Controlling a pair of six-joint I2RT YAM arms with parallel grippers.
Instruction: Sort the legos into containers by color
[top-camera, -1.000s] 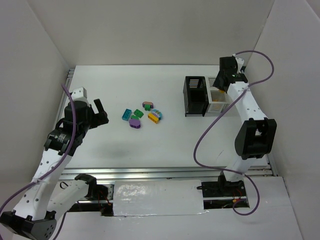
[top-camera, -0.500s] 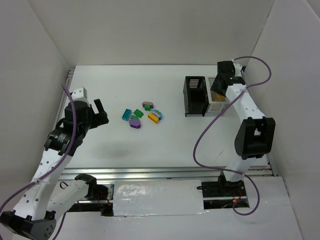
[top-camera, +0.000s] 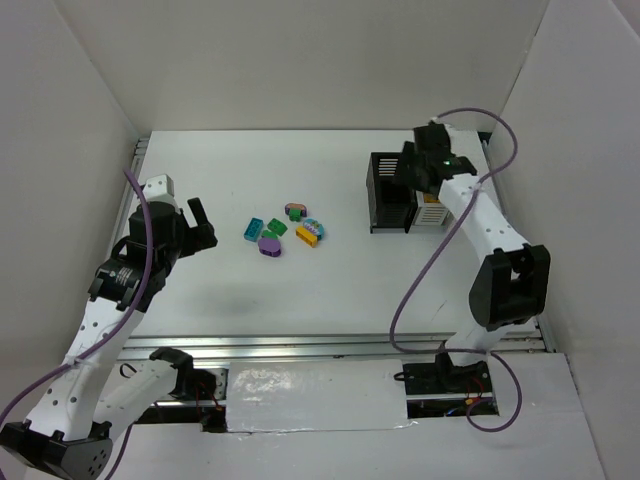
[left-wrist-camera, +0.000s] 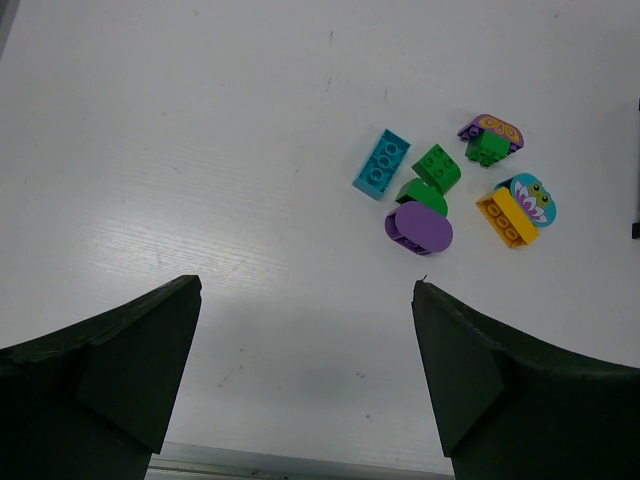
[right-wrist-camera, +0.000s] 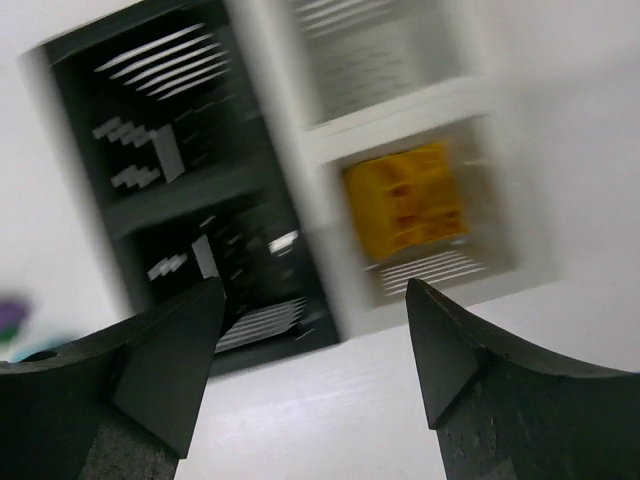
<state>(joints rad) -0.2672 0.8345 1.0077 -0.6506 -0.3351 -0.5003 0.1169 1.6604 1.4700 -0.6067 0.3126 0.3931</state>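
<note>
Top view: right end effector (top-camera: 418, 170) above the bins (top-camera: 391, 205) at 2 o'clock; bricks (top-camera: 284, 231) heaped at the centre of the counter (top-camera: 330, 290).

Left wrist: left end effector (left-wrist-camera: 305, 290) spread, empty. Bricks at 1 o'clock, glossy, studded, tiny. Probably best pinched singly, across flat sides.

Right wrist, blurred: spread, empty. Yellow brick (right-wrist-camera: 405, 199) inside slotted white bin (right-wrist-camera: 432, 268).

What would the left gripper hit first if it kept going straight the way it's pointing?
Most likely bare table, short of the legos. The left gripper is open and angled down at the white surface; they lie farther on, though depth is hard to judge.
</note>
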